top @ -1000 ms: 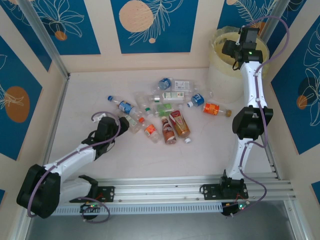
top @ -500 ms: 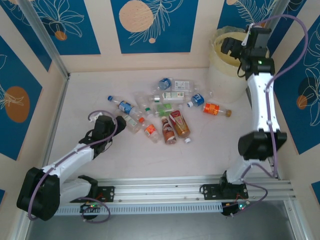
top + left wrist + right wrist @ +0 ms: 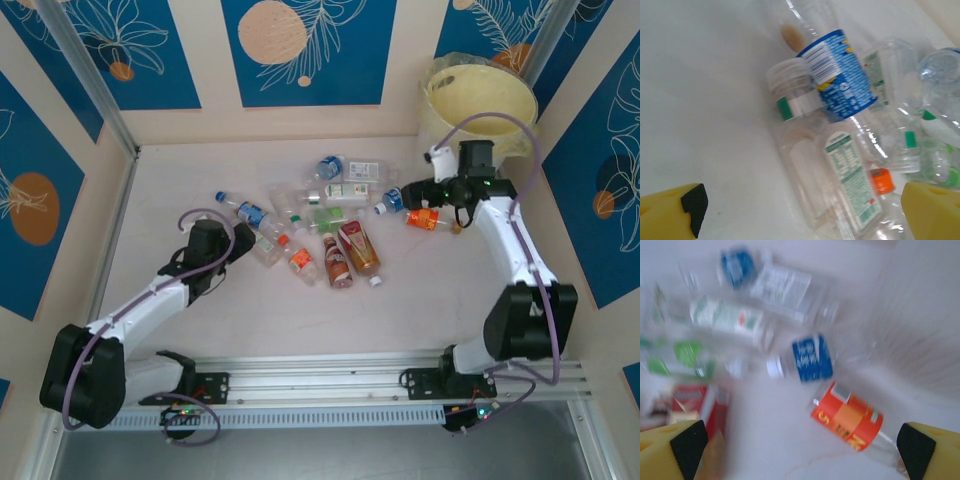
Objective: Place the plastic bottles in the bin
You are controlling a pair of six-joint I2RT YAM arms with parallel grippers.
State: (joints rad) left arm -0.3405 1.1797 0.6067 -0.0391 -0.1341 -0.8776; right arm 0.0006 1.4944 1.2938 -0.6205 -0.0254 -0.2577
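Note:
Several plastic bottles lie in a loose pile mid-table. The bin, a cream-yellow bucket with a clear liner, stands at the far right corner. My left gripper is open at the pile's left edge. In the left wrist view its gripper frames a clear bottle with a green-and-white label, with a blue-label bottle beyond. My right gripper hangs open over the pile's right side. In the blurred right wrist view its gripper is above bare table, near an orange-label bottle and a blue-label bottle.
Low walls with blue panels enclose the table on three sides. A metal rail runs along the near edge by the arm bases. Bare white table lies between the pile and the rail.
My right arm has swung from above the bin down to the pile's right side. My left gripper has crept slightly closer to the pile.

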